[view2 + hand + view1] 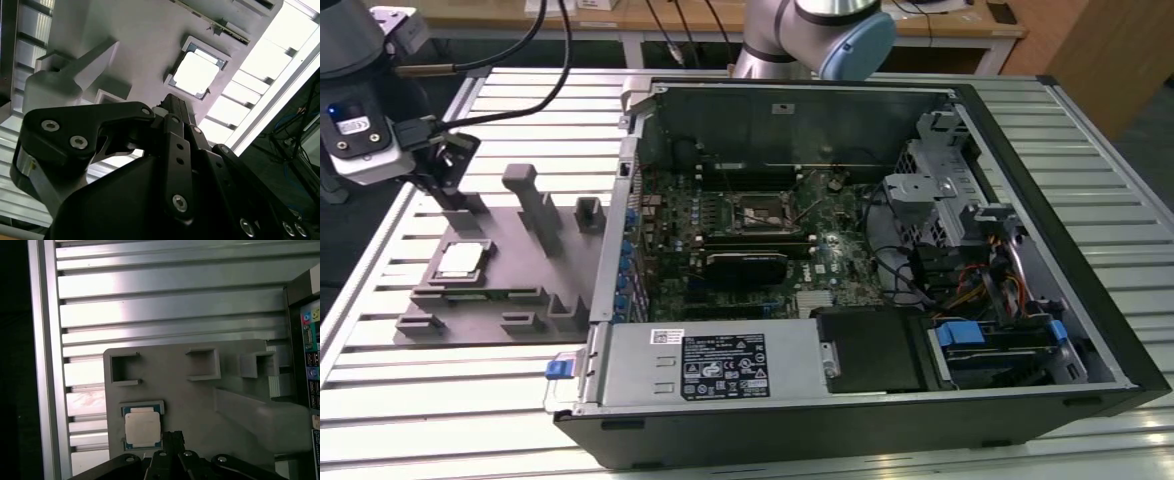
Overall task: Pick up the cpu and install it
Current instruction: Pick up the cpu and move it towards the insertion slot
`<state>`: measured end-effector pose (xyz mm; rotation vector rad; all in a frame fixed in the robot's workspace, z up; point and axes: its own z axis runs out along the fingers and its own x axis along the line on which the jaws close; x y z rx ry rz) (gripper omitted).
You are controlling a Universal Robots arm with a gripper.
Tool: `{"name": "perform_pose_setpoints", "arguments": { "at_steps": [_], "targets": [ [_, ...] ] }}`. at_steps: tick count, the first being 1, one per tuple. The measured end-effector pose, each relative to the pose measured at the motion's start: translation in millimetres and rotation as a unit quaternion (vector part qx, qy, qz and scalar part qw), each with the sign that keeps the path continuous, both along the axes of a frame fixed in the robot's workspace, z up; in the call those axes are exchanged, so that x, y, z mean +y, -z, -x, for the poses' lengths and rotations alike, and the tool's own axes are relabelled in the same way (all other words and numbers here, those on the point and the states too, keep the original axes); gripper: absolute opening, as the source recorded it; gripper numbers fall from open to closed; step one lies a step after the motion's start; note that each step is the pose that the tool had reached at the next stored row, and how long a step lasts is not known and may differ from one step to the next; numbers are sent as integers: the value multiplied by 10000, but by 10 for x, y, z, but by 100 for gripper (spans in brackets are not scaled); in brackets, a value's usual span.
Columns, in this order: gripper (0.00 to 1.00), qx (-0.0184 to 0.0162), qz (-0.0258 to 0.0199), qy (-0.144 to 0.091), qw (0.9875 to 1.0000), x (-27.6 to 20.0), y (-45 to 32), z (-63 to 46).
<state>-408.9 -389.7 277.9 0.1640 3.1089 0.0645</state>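
We see the cpu (459, 262) lying flat in a shallow square pocket of a grey holder plate (507, 255), which rests on the ribbed metal surface (400, 400) at the exterior view's left of the open computer case (854, 425). The silver top of the cpu faces up and nothing touches it.

The gripper (443, 165) hangs above the holder plate, near a tall grey post (520, 190) that stands upright on the plate, and it is apart from the cpu. In both wrist views the fingers (172, 436) look pressed together to one narrow black tip, and they carry nothing. In the first wrist view this tip (172, 436) appears just beside one edge of the cpu (142, 425), and in the second wrist view the cpu (196, 74) lies a little beyond the tip (169, 102), in its pocket on the plate (145, 45).

Inside the case the green motherboard (720, 215) is visible, with the square black socket (761, 212) near its middle. We cannot tell from here if the socket frame is open or closed
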Motion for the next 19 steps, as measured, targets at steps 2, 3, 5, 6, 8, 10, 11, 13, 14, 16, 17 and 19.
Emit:
{"name": "perform_pose_setpoints", "arguments": {
  "at_steps": [2, 3, 5, 6, 8, 10, 11, 13, 14, 16, 17, 19],
  "targets": [
    [11, 0, 0, 0, 10000, 0, 16, 14],
    [11, 0, 0, 0, 10000, 0, 25, 23],
    [11, -1, 0, 0, 10000, 0, 42, 37],
    [11, 0, 0, 0, 10000, 0, 50, 44],
    [11, 0, 0, 0, 10000, 0, 66, 56],
    [11, 0, 0, 0, 10000, 0, 81, 68],
    [11, -1, 0, 0, 10000, 0, 89, 73],
    [11, 0, 0, 0, 10000, 0, 104, 82],
    [11, 0, 0, 0, 10000, 0, 112, 87],
    [11, 0, 0, 0, 10000, 0, 129, 94],
    [11, 0, 0, 0, 10000, 0, 138, 97],
    [11, 0, 0, 0, 10000, 0, 154, 104]
  ]
}}
